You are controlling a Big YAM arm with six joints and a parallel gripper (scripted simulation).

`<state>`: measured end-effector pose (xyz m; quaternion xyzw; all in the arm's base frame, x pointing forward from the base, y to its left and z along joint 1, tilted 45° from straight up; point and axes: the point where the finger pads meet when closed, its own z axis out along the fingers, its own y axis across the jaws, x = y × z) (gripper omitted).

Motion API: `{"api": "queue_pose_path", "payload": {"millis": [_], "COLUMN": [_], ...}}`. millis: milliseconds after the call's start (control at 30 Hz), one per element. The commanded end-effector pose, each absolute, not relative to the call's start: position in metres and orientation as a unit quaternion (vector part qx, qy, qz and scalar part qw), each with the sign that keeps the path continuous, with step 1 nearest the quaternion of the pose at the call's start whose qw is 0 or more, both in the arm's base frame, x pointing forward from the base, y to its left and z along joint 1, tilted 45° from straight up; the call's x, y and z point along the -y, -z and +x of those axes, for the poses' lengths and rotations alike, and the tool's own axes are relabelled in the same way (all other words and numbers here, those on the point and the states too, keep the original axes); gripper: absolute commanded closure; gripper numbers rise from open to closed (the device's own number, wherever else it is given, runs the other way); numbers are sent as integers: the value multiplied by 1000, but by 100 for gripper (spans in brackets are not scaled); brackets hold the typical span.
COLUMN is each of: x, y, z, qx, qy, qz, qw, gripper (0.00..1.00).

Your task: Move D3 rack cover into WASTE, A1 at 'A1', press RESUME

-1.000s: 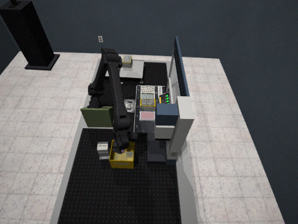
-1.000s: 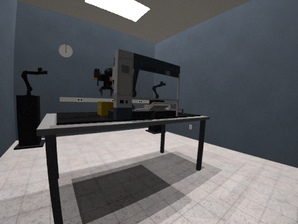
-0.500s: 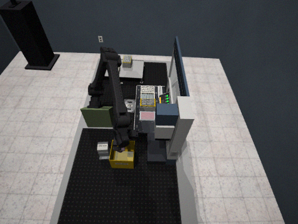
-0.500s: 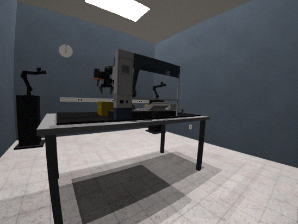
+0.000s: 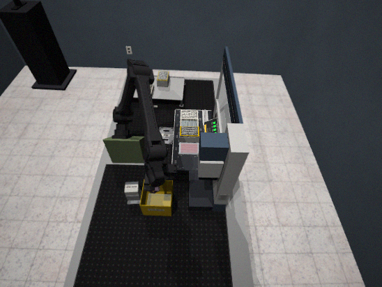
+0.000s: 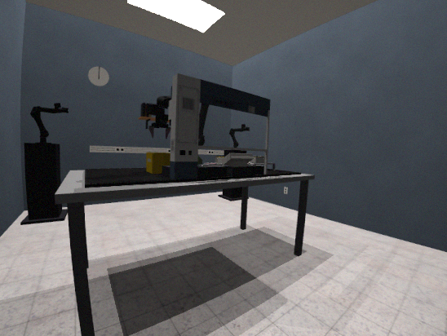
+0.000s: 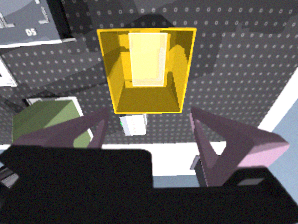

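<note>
The yellow waste bin [image 5: 156,206] stands on the black mat in front of the deck. A pale translucent cover [image 7: 146,57] lies flat inside it against the far wall, below the rim; it also shows in the top view [image 5: 157,200]. My gripper [image 7: 149,111] is open and empty, hanging straight above the bin with its fingers well clear of the rim. In the exterior view it [image 6: 159,130] hangs above the bin [image 6: 157,161]. The yellow-framed tip rack [image 5: 189,130] sits on the deck with its tips showing and no cover on it.
A pink plate [image 5: 188,148] sits beside the rack, towards the bin, and other labware [image 5: 188,116] beyond it. A small white box [image 5: 131,191] stands left of the bin. A green block [image 5: 123,150], a metal nest [image 5: 166,132] and the handler's tall frame [image 5: 230,139] are close by.
</note>
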<state>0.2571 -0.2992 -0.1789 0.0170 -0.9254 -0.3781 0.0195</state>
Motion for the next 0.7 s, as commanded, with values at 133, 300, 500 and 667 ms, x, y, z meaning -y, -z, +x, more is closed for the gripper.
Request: {"api": "queue_pose_path", "payload": {"millis": [133,300,500,667], "x": [336,342,347,332], "y": [162,152,150,155], "z": [269,271,268,267], "qx": [935,936,934,931], "qy": [353,350,355,365], "qz": [24,25,22,22], "qw": [1,-1,2,11], "gripper": [0,0,0,0]}}
